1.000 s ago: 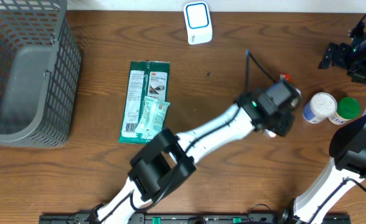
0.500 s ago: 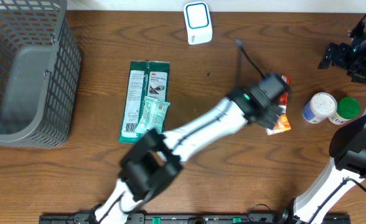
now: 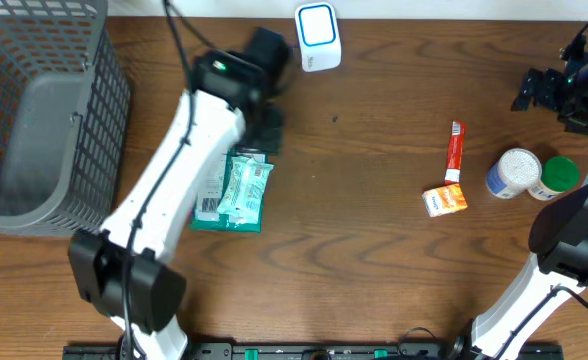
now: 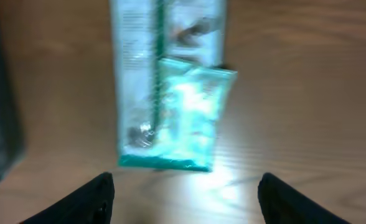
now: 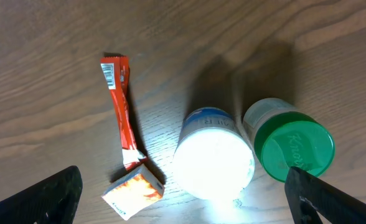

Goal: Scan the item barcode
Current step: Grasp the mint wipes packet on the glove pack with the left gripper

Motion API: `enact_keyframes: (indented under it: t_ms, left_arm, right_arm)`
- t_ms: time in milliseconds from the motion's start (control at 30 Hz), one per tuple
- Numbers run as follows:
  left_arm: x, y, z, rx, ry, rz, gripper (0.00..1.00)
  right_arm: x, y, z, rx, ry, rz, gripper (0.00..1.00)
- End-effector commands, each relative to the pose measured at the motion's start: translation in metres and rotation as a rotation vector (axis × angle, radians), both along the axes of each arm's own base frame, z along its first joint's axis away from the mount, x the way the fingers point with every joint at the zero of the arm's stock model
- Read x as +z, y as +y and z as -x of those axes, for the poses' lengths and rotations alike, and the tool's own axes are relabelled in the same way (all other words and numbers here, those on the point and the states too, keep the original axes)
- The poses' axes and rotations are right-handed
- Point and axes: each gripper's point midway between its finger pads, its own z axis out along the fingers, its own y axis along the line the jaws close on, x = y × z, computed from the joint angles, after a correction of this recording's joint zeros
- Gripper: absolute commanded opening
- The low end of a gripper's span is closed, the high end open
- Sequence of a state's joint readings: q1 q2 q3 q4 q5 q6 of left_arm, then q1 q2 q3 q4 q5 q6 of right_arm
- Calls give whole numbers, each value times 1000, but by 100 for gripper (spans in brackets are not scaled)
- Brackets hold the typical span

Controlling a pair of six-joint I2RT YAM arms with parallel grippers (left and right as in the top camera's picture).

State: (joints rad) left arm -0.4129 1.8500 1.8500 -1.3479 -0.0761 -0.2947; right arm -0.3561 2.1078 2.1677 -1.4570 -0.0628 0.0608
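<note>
Left wrist view is blurred. The left gripper [image 4: 186, 190] hangs wide and empty above the green packets [image 4: 170, 93], and I cannot read their print. Overhead, the left arm [image 3: 171, 170] hides the packets' upper half, near the scanner [image 3: 317, 37]. The right gripper [image 5: 183, 186] is wide and empty over the white bottle [image 5: 214, 155], with only its fingertips in frame.

green packet [image 3: 212, 200] partly hidden under left arm [image 3: 164, 170] — its print blurred, basket [image 3: 114, 110] cropped at left
</note>
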Motion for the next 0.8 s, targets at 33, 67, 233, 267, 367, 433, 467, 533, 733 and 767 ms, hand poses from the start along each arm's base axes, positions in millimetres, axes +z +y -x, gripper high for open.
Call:
enact_keyframes:
  t_ms: [33,67,233,267,367,433,467,533,733,767]
  left_arm:
    - [-29,52,2,77,109,-55,74]
    - [-37,58,5,85,139,-37,75]
    - [-77,63,25,49,275,138,75]
    - [-86,64,28,41,290,166,75]
    - [-105,64,34,49,316,273,75]
    - [-113,53,37,34,320,402,75]
    - [-114,45,38,5,317,478,75]
    - [-118,32,40,-33,305,582,75]
    - [-137,25,34,-68,245,600,75]
    - [-140,24,31,-77,228,596,75]
  right_arm:
    - [12,0,0,-13,-28,11,99]
    - [12,0,0,-13,-28,11,99]
    - [12,0,0,-12,-28,11,99]
    - [12,0,0,-13,-28,11,99]
    - [12,0,0,-13,-28,11,99]
    - [12,0,0,-12,-28,11,99]
    - [12,0,0,-13,-28,11,99]
    - [12,0,0,-12,-28,11,99]
    - [12,0,0,-13,-28,11,99]
    - [12,0,0,-13,-28,11,99]
